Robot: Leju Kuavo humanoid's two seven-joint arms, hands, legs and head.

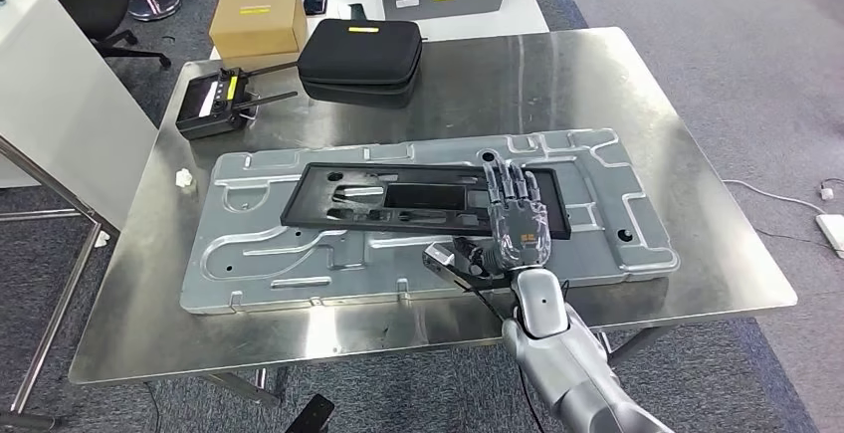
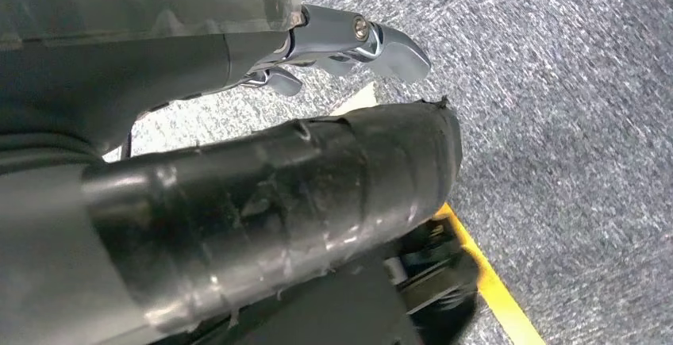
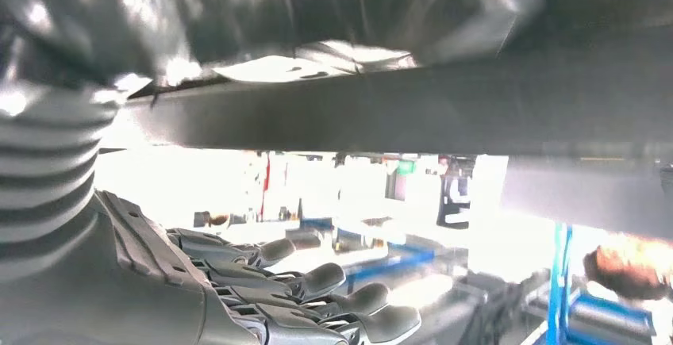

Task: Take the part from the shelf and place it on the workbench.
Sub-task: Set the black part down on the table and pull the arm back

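Observation:
A long black plastic frame (image 1: 398,204) lies flat on a large grey stamped metal panel (image 1: 249,254), which rests on the steel workbench (image 1: 597,75). My right hand (image 1: 518,222) is over the frame's right end, palm down, fingers stretched forward and slightly apart, thumb out to the side above the panel. In the right wrist view the right hand (image 3: 262,297) has its fingers straight with nothing between them. In the left wrist view a covered dark shape, likely my left hand (image 2: 159,20), hangs over carpet; how its fingers stand is unclear.
At the back of the bench sit a black zip case (image 1: 360,60) and a black remote controller (image 1: 214,105). A cardboard box (image 1: 259,20) stands on a white table behind. A small white scrap (image 1: 184,178) lies near the left edge. A white cabinet (image 1: 60,105) stands to the left.

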